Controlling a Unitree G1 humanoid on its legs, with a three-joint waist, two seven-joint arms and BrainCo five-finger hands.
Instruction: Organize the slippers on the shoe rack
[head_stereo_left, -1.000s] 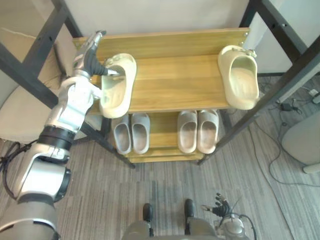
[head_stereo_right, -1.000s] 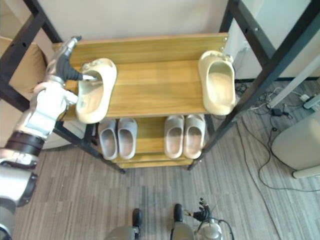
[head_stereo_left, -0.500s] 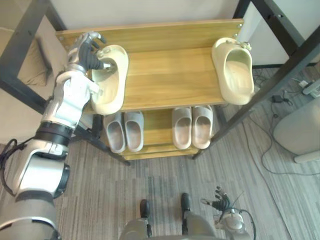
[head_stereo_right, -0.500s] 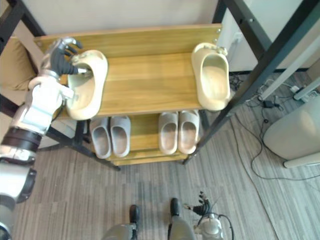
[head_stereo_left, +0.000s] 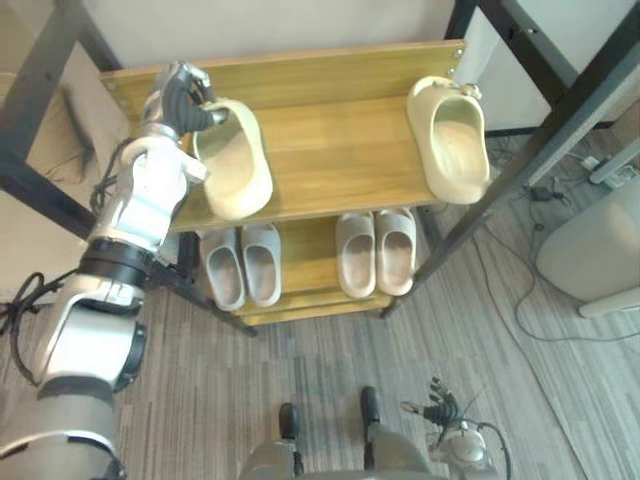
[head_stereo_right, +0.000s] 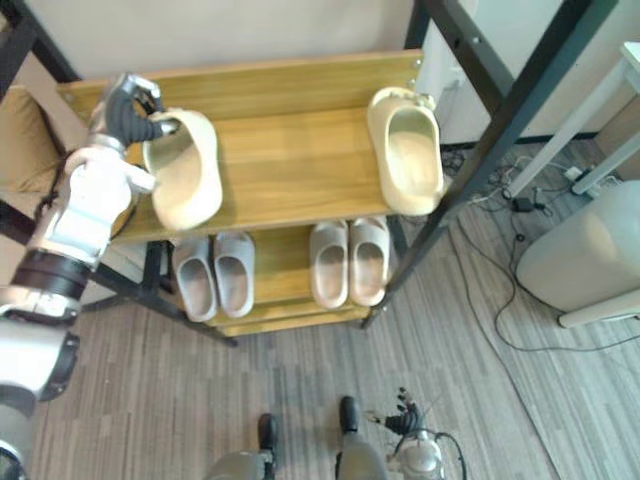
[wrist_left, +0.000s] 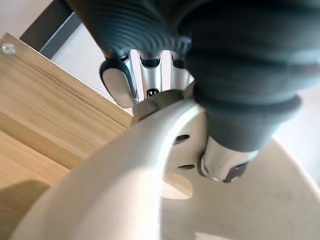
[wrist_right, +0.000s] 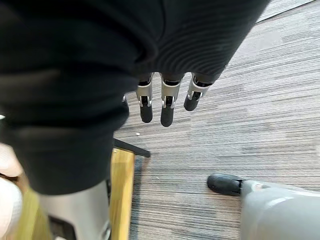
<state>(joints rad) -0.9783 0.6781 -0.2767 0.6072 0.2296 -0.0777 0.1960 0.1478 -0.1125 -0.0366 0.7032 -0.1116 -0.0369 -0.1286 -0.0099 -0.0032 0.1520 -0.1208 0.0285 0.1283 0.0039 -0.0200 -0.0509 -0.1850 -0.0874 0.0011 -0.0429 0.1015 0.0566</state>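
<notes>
Shoe rack (head_stereo_left: 300, 70) only partly sorted
Left hand (head_stereo_left: 180, 100) grips one cream slipper (head_stereo_left: 235, 165), its mate (head_stereo_left: 450, 140) well apart; right hand (wrist_right: 167, 100) slack.

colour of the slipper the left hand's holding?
Pale cream. The slipper, gripped by the left hand, shows best in the left eye view.

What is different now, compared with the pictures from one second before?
The left hand, now gripping the left cream slipper, has swung its toe toward the middle of the top shelf. The right cream slipper, the grey slippers below and the low right hand stayed.
</notes>
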